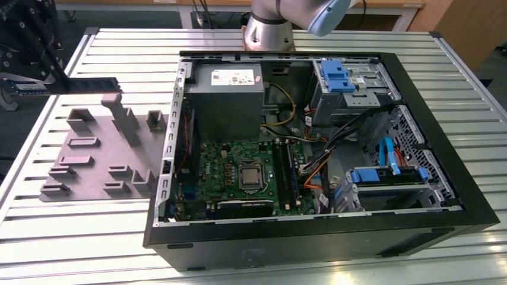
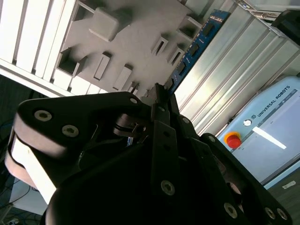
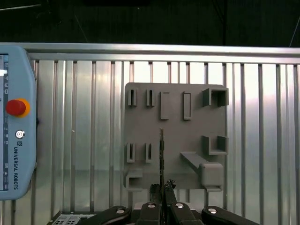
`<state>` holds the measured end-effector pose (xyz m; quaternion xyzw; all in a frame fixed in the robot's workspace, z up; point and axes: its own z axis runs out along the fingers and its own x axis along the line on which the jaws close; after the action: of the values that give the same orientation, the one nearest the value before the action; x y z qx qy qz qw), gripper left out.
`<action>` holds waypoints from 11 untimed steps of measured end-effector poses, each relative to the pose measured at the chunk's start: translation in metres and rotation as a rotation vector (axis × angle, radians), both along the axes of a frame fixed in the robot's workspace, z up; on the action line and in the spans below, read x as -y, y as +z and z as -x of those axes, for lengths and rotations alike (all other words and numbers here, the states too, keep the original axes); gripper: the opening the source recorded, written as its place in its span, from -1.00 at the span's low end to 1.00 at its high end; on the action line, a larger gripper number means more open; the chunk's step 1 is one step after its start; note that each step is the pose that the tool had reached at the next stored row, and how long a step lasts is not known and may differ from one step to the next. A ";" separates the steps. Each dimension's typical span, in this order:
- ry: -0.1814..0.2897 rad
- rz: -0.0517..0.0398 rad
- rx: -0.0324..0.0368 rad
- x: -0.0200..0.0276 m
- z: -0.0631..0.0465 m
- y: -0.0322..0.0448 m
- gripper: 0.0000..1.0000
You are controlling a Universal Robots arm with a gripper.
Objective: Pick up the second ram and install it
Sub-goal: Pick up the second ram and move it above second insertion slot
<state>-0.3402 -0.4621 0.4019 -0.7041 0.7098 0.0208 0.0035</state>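
Sitting on the big metal table (image 1: pixel 119 249) is an open computer case (image 1: pixel 317 244), and beside it, on the exterior view's left, lies a grey fixture plate (image 1: pixel 95 169) with little holder blocks. Inside the case is the green motherboard (image 1: pixel 230 169) with its long black slot rails (image 1: pixel 289 172).

The picking up part is done. The second ram (image 1: pixel 87 85) is up in the air, held level with its long edge down over the far side of the grey plate, not touching it. It is well apart from the case. The gripper (image 1: pixel 49 80) has it around its middle, with its jaws pinching the stick. In the first wrist view the gripper (image 3: pixel 161 190) squeezes the stick (image 3: pixel 161 150) from both sides, and the stick looks like a thin line because it is seen edge-on. The putting in part is not done yet: the ram is nowhere near the slot rails.

Some things are hard to see. I cannot tell if another stick already sits in the rails. In the second wrist view the dark gripper (image 2: pixel 159 93) covers the near end of the ram (image 2: pixel 197 44). The robot's light blue control box (image 3: pixel 16 122) is cut off at the edge.
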 end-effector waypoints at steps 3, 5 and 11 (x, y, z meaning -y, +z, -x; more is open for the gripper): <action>0.000 0.0001 0.0000 0.0000 -0.002 0.0000 -0.72; 0.000 0.0000 0.0000 0.0000 -0.004 0.0000 -0.72; 0.000 0.0001 0.0000 0.0000 -0.016 -0.0001 -0.72</action>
<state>-0.3242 -0.4621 0.4018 -0.7041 0.7098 0.0208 0.0034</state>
